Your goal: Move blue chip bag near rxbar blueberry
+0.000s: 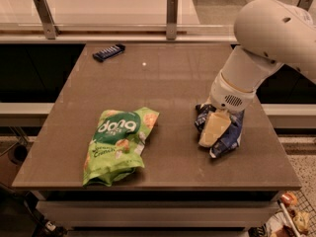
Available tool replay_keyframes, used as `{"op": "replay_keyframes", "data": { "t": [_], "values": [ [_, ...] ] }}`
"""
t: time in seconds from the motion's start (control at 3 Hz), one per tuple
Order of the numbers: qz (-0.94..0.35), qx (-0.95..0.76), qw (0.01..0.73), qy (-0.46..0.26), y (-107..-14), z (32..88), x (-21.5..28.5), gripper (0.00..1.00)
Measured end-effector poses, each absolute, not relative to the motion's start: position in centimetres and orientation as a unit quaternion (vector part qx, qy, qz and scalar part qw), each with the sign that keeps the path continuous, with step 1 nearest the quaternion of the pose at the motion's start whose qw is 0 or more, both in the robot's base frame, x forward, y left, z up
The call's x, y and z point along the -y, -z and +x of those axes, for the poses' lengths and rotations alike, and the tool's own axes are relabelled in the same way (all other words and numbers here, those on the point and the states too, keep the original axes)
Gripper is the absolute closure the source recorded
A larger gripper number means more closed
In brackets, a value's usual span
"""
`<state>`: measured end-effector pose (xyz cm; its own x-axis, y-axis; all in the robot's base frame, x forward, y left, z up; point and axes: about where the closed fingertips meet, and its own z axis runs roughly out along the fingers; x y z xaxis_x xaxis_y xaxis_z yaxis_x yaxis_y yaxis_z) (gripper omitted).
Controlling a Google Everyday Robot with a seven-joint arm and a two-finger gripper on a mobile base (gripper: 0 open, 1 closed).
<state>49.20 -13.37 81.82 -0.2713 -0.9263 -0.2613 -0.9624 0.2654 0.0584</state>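
Blue chip bag (232,135): located at about 4 o'clock on the table (163,83), near the right edge, crumpled and bunched up.

Gripper (211,135): directly over the bag, reaching down from the arm at 2 o'clock. It is closing on the bag. One pale finger (215,127) lies across the foil, with folds of the bag showing on both sides of it. I cannot tell whether the bag is clear of the tabletop.

Rxbar blueberry (108,52): flat at about 11 o'clock, by the far left corner, well apart from the bag.

Green snack bag (118,144): at about 8 o'clock, untouched and not on the straight line between bag and bar.

Assessment: the grasp is not yet secured. The carry across the table toward 11 o'clock and the release beside the bar are not yet done, so most of the task is outstanding.
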Motion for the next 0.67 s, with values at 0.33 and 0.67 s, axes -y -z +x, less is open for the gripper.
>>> {"op": "replay_keyframes", "data": {
  "t": [0.33,0.67],
  "values": [
    [-0.597,-0.791,0.088,-0.103,-81.86,49.18,13.35,0.83],
    [-0.598,-0.790,0.088,-0.102,-81.89,49.15,13.31,1.00]
  ]
}}
